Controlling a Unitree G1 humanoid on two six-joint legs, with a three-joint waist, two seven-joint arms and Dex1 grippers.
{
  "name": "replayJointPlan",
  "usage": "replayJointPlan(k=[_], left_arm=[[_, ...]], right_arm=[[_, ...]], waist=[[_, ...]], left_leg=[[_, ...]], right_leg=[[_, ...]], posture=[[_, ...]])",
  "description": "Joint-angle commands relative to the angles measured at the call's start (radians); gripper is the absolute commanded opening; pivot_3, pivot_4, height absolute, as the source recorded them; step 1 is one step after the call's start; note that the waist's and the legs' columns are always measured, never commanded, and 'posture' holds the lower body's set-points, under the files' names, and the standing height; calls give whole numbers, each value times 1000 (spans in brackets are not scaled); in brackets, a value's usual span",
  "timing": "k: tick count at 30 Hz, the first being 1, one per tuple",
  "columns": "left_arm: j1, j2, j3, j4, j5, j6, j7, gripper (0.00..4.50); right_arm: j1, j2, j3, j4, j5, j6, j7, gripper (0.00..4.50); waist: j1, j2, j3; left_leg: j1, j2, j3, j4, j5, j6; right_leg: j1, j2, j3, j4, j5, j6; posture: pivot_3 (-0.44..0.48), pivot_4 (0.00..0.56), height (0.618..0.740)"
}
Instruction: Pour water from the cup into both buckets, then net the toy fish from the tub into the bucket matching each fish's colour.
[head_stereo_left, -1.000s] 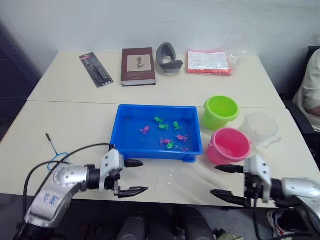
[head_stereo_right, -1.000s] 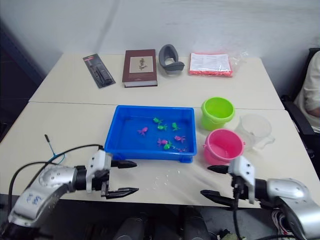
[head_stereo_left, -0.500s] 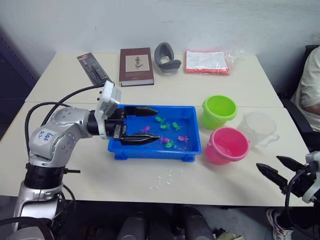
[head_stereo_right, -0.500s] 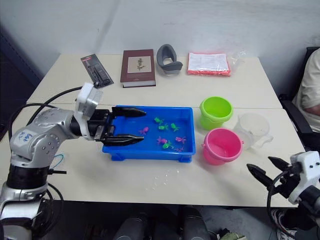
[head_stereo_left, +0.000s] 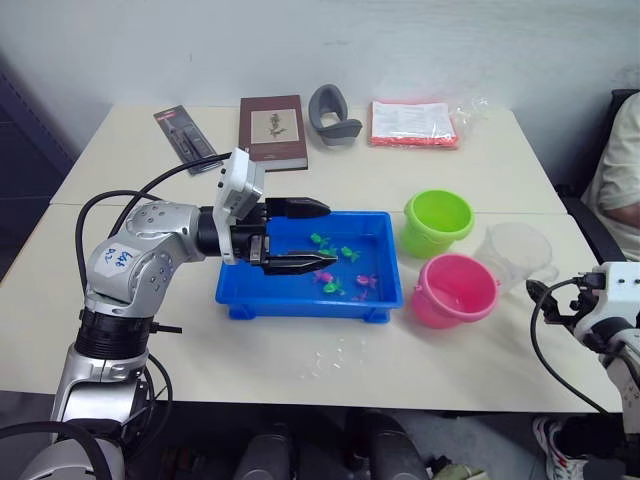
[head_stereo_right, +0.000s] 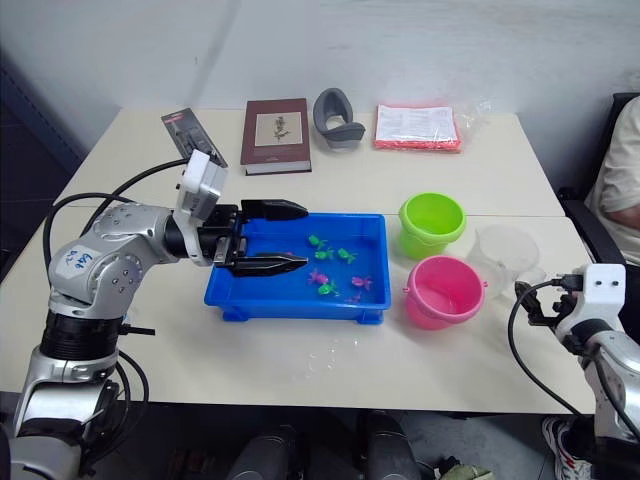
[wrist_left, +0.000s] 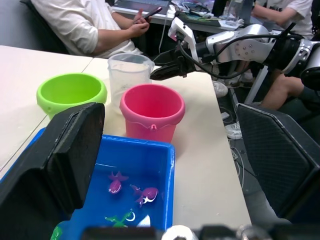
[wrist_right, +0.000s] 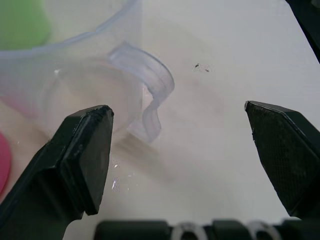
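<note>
Setting: two pale tables (head_stereo_left: 300, 180) pushed together before a light wall; a seated person (head_stereo_left: 618, 165) at the right edge.

Left gripper (head_stereo_left: 315, 235): fingers spread apart, holding nothing, poised over the left half of the tub (head_stereo_left: 305, 300). The toy fish (head_stereo_left: 335, 268), green and pink-magenta, lie in the tub just beyond and beside the fingertips, not touched.

Right gripper (wrist_left: 162, 70): fingers wide apart, empty, beside the cup (head_stereo_left: 518, 255). In the right wrist view the cup's handle (wrist_right: 147, 87) sits between the two fingers, nearer one of them, with no contact visible.

Green bucket (head_stereo_left: 440, 222) and pink bucket (head_stereo_left: 456, 290): upright, side by side, between the tub and the cup, past the left fingertips.

Far table, well away from both sets of fingers: dark red book (head_stereo_left: 273, 131), black packaged item (head_stereo_left: 186, 137), grey curved object (head_stereo_left: 332, 116), pink packet (head_stereo_left: 415, 124).
</note>
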Motion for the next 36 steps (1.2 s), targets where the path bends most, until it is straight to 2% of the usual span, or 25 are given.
replayJointPlan(k=[1, 4, 6, 20, 23, 25, 26, 30, 36], left_arm=[[-7, 7, 19, -46, -17, 9, 8, 4500], [-8, 10, 22, -56, -21, 18, 11, 4500], [-8, 12, 23, -60, -21, 22, 10, 4500], [4, 34, 19, -84, -4, 13, 11, 4500], [4, 36, 24, -84, -5, 13, 16, 4500], [4, 36, 26, -84, -6, 13, 18, 4500], [5, 36, 26, -85, -7, 13, 19, 4500], [13, 37, 26, -92, -9, 14, 24, 4500], [25, 37, 25, -97, -9, 12, 25, 4500]], right_arm=[[-25, 0, -8, 19, -28, -44, -31, 4236], [-35, 5, 8, 25, -47, -55, -40, 3193], [-38, 9, 17, 23, -50, -60, -38, 2152], [-158, 85, 30, 118, -50, -102, -79, 2152], [-193, 109, 9, 157, -20, -129, -75, 1315], [-206, 120, -4, 169, 0, -141, -66, 326], [-208, 122, -6, 172, 5, -145, -64, 30], [-196, 110, -14, 146, 18, -168, -49, 30], [-156, 28, -44, 29, 23, -154, -31, 30]], waist=[[0, 0, 0], [0, 0, 0], [-1, 0, 0], [-24, 0, 0], [-26, 0, 0], [-25, 0, 0], [-24, 0, 0], [-23, 0, 0], [-22, 1, 0]], left_leg=[[0, 0, 0, 0, 0, 0], [0, 0, 0, 0, 0, 0], [0, 0, 0, 0, 0, 0], [1, 0, 0, 0, 2, -1], [1, 0, 1, 0, 2, -1], [1, 0, 1, 0, 2, -1], [1, 0, 1, 0, 2, -1], [1, 0, 1, 0, 2, -1], [0, 0, 1, 0, 2, -1]], right_leg=[[0, 0, 0, 0, 0, 0], [0, 0, 0, 0, 0, 0], [0, 0, 0, 0, 0, 0], [0, 0, 1, 2, 0, 0], [0, 0, 1, 2, 0, 0], [0, 0, 1, 3, 0, 0], [0, 0, 1, 3, 0, 0], [-1, 0, 1, 2, 0, 0], [-1, 0, 1, 2, 0, 0]], posture=[[0, 150, 740], [0, 150, 740], [0, 150, 740], [0, 150, 740], [0, 150, 740], [0, 150, 740], [0, 150, 740], [0, 150, 740], [0, 150, 740]])
